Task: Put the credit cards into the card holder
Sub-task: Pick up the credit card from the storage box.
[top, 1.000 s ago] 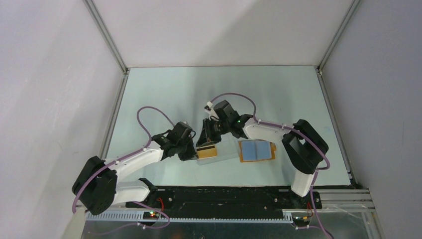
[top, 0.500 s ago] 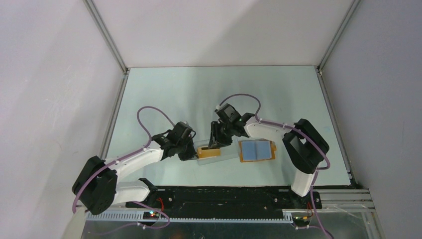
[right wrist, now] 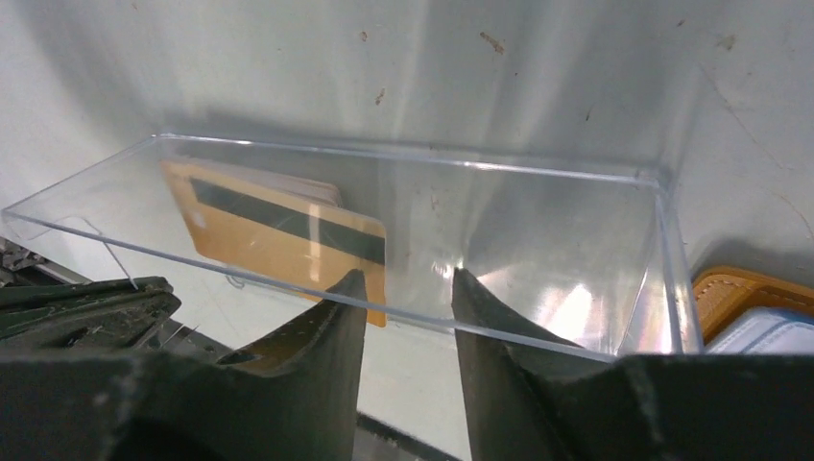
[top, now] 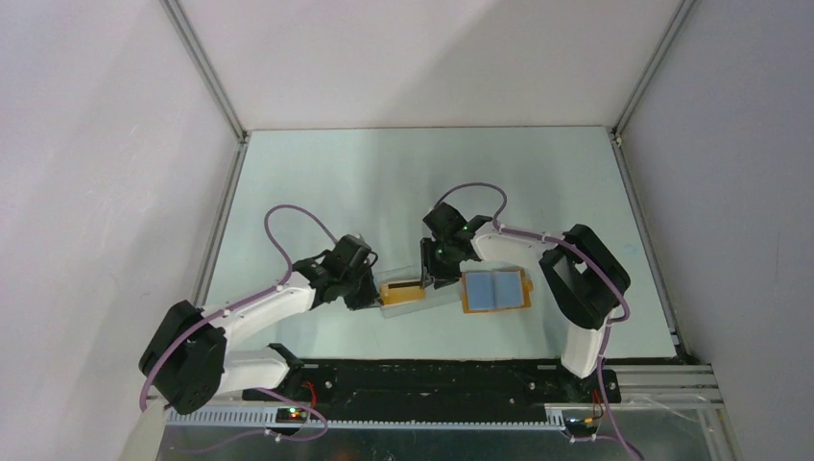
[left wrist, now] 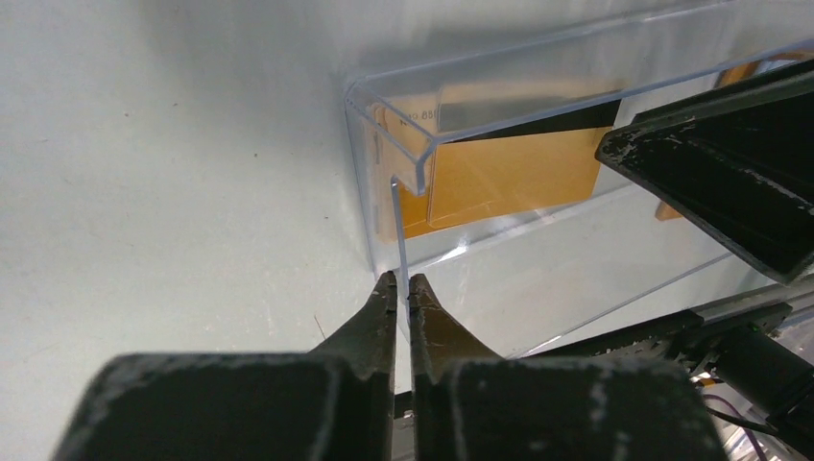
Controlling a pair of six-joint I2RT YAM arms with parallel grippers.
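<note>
The thin golden-orange credit cards (right wrist: 278,240), dark stripe showing, lean at the left end of the clear plastic rectangular box (right wrist: 576,288), their long axis along its length. My right pincer (right wrist: 408,288) hangs part open and empty just right of them. My left pincer (left wrist: 402,288) is pinched on the box's end wall. The open orange-tan card holder (top: 494,290) lies just beside the box's right end on the counter (top: 384,182).

Light even, bright, diffuse. Glare noted on clear box (right wrist: 566,307) just ahead of right gripper (right wrist: 408,283); soft shadow cast beyond.
</note>
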